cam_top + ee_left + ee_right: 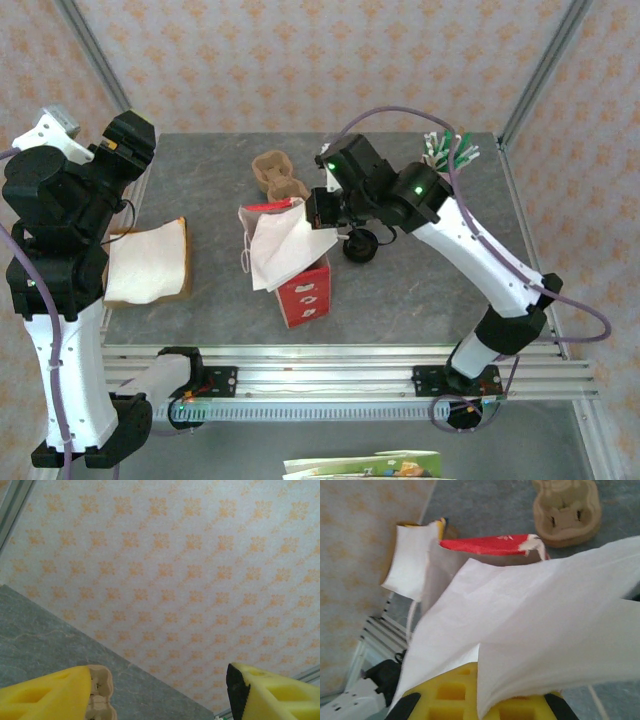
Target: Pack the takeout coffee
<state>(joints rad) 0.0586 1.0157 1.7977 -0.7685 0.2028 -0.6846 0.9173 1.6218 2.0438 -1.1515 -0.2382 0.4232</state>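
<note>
Grey table (420,290), orange-patterned walls (175,570), left hand (162,690) agape, empty, right hand (318,212) pinching napkin (285,245)

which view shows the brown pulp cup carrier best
Top external: the whole cup carrier sits on the table behind the red bag. Right wrist shows it nearer but cropped by the top edge. Left wrist catches what looks like a sliver at its bottom edge.

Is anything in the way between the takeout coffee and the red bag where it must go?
Yes. A white napkin, pinched in the shut right gripper, drapes over the open mouth of the red bag and covers much of it. The black-lidded coffee sits just right of the bag, partly under the right arm.
</note>
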